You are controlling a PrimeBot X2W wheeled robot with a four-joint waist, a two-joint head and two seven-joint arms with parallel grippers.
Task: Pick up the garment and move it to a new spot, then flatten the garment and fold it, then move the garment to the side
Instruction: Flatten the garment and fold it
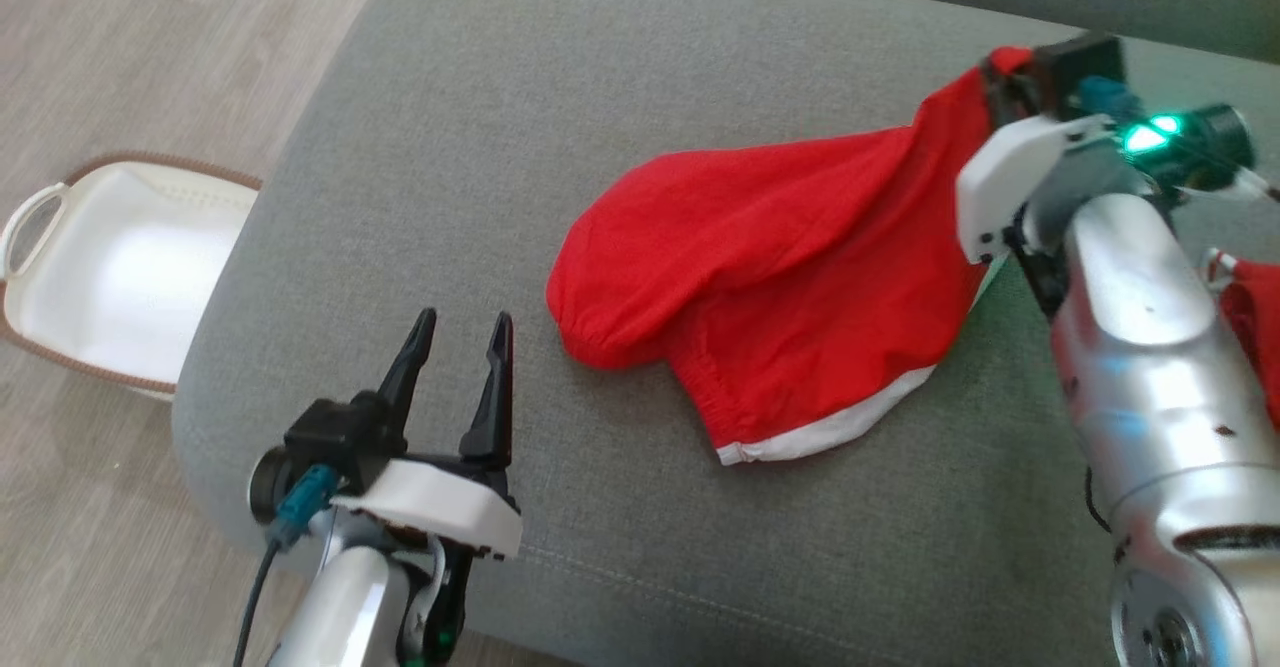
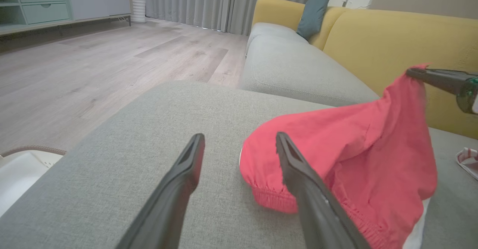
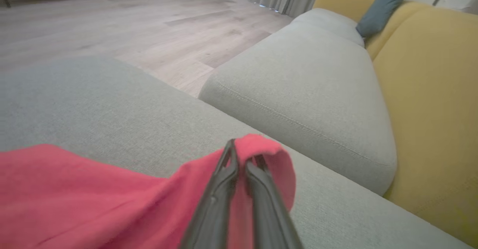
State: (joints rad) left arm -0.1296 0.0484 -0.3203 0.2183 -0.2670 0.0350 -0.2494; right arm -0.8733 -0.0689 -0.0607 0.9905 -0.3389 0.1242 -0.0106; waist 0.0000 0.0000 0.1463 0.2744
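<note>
**On the grey cushion [image 1: 600, 97], the garment [image 1: 780, 277] is held by one corner only**

At the far right of the cushion, one corner of the red garment is pinched between the closed fingers of the right gripper [image 3: 242, 155] and lifted clear of the fabric. From that raised corner the cloth is drawn down and to the left. Its long axis is thus laid diagonally in the head view, from the grip at the upper right to a rounded, gathered end resting on the cushion at the lower left. A white band [image 1: 850, 427] is exposed along the near edge. Most of the garment is bunched and doubled over rather than spread.

The left gripper [image 1: 465, 322] is kept low over the near-left part of the cushion, its fingers spread wide and nothing held between them. The gathered free end lies just ahead of it and to its right, near but not touched. This arm is plainly the nearer one to that end.

It is judged that flattening has not yet been achieved, and that the next move turns on this diagonal. If the free end were taken by the left gripper, the cloth could be tensioned along its length. Slippage from the single pinched corner is considered the main risk.
</note>
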